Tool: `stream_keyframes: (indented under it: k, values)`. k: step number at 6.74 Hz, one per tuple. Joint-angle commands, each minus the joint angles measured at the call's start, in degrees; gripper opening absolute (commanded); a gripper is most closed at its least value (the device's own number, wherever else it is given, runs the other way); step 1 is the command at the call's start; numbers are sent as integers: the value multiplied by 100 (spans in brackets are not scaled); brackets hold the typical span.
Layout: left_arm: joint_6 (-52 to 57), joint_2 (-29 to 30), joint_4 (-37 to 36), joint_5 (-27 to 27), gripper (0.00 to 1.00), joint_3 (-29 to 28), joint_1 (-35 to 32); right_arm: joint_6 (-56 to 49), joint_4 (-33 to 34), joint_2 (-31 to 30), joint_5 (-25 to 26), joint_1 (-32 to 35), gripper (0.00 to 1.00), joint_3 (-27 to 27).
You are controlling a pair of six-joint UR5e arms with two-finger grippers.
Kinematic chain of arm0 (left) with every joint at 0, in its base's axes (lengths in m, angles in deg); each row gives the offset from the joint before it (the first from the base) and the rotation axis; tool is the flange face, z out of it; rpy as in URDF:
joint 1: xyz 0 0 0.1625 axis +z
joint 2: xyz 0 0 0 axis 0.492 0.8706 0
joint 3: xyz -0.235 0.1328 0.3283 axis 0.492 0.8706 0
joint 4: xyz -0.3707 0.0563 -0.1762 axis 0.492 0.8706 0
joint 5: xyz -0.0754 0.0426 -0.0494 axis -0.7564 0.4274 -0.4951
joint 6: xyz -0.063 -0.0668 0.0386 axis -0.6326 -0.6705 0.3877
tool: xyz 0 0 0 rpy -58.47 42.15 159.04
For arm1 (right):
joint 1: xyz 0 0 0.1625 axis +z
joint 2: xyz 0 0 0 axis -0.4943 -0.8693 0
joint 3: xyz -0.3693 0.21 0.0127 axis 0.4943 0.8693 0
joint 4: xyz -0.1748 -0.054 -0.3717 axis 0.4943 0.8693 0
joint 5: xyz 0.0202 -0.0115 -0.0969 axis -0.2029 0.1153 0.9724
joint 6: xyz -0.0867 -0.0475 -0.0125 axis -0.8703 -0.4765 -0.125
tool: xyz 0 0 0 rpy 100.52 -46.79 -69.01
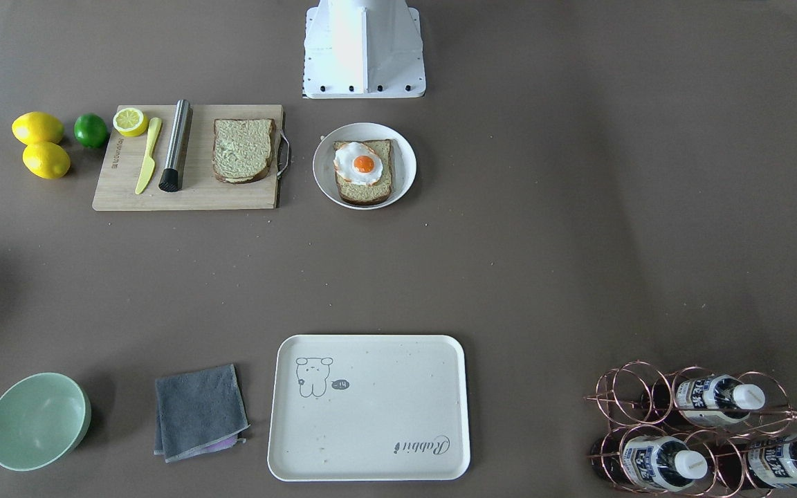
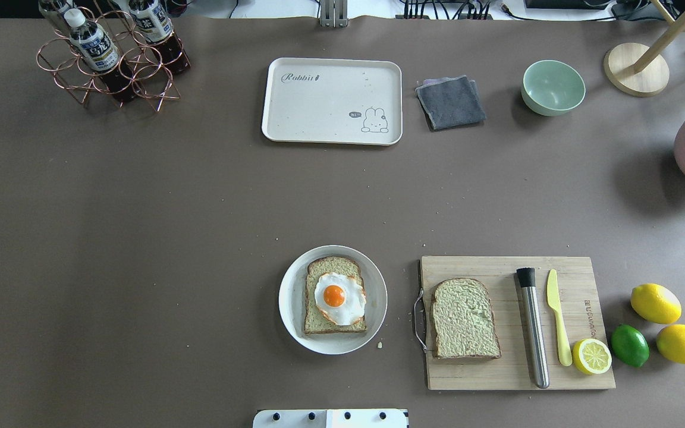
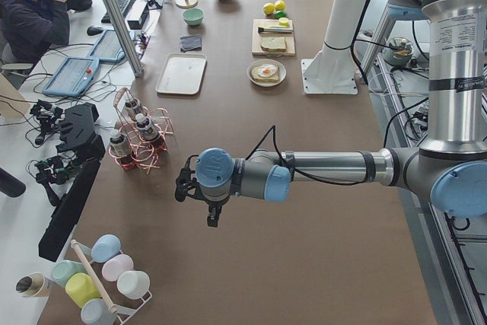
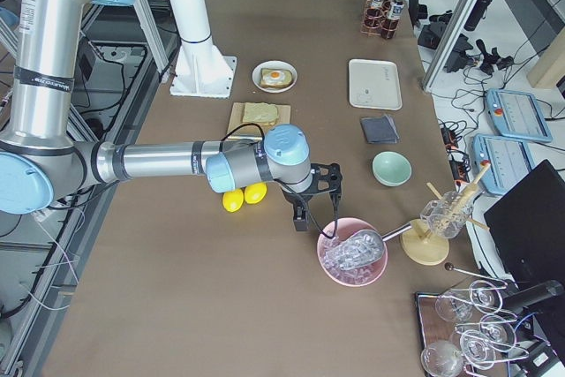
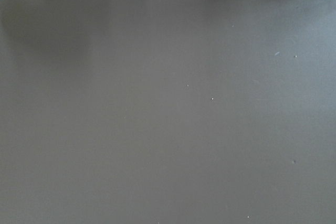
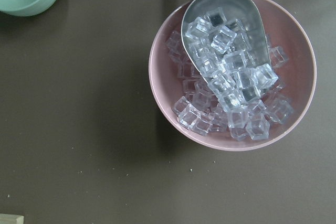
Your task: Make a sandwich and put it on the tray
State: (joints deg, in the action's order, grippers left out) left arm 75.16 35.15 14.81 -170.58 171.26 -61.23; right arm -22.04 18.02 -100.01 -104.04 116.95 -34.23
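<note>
One bread slice (image 2: 335, 324) with a fried egg (image 2: 339, 297) on top lies on a round white plate (image 2: 292, 309) near the robot base. A second bare bread slice (image 2: 464, 318) lies on the wooden cutting board (image 2: 497, 374). The cream tray (image 2: 319, 113) stands bare at the far side; it also shows in the front-facing view (image 1: 385, 429). My left gripper (image 3: 181, 188) hovers over bare table, far from the food. My right gripper (image 4: 334, 184) hovers beside a pink bowl. Both show only in side views, so I cannot tell if they are open or shut.
A copper rack of bottles (image 2: 110, 56) stands far left. A grey cloth (image 2: 451, 102) and green bowl (image 2: 553, 87) lie right of the tray. A steel cylinder (image 2: 533, 327), yellow knife (image 2: 556, 315), lemon half (image 2: 592, 355), lime (image 2: 629, 345) and lemons (image 2: 655, 303) are at right. A pink ice bowl (image 6: 173, 108) holds a scoop (image 6: 226, 30).
</note>
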Motion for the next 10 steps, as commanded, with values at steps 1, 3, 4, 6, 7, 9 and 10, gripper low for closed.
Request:
stream_keyframes:
  k: [1, 3, 4, 6, 7, 9, 10]
  values:
    - [-44, 94, 1688, -6, 98, 5, 26, 54, -624, -5, -163, -14, 100, -184]
    - [-816, 548, 2586, 72, 98, 5, 622, 386, -814, 405, -532, -189, 99, -149]
    - [-1384, 699, 2623, 73, 98, 48, 981, 1032, -866, 452, -516, -460, 100, -254]
    - [-3935, 526, 2913, 1532, 99, 713, 2347, 2618, -866, 784, 202, -1432, 100, -464]
    - [-4800, 664, 2905, 1923, 99, 856, 2869, 3343, -866, 873, 858, -2186, 100, -701]
    - [-6007, 1068, 2887, 2537, 98, 1101, 3861, 4731, -866, 1023, 1851, -3478, 100, -1000]
    - [-6474, 1200, 2861, 3108, 98, 1147, 4493, 5331, -866, 1058, 2266, -4173, 100, -1219]
